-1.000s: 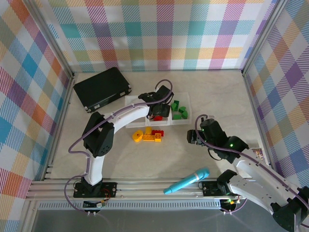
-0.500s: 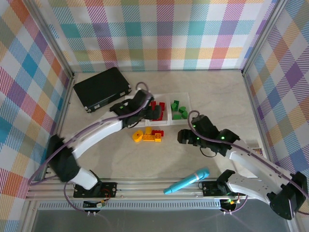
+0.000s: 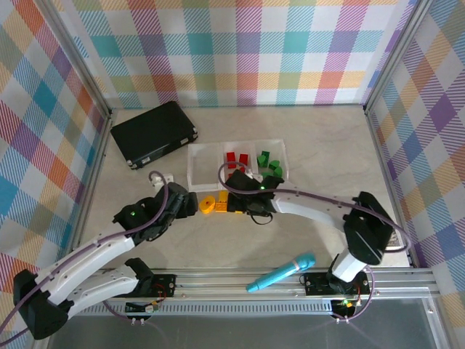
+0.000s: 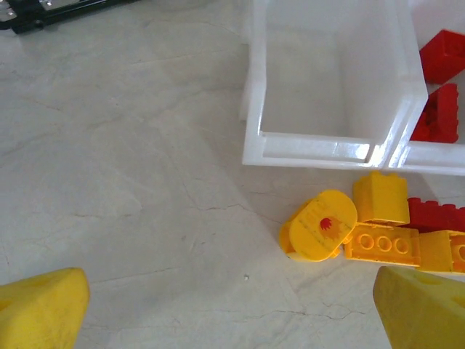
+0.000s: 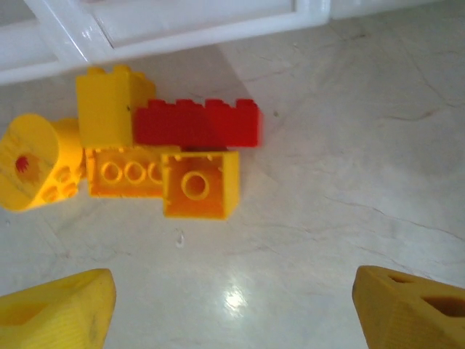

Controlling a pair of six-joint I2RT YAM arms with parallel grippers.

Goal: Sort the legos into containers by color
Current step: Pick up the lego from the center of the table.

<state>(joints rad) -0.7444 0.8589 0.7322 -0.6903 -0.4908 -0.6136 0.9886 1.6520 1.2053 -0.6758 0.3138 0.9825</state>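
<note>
Pulled back from the trays (image 4: 327, 142), the left claw (image 4: 229, 313) is held wide open, empty. The right claw (image 5: 232, 309), also open, has been swung over the loose legos (image 5: 131, 173) lying just before the trays. A pick is judged begun: one must be straddled and gripped.

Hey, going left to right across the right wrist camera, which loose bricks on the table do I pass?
Round yellow piece → flat yellow brick with three holes → square yellow brick with one hole.
</note>
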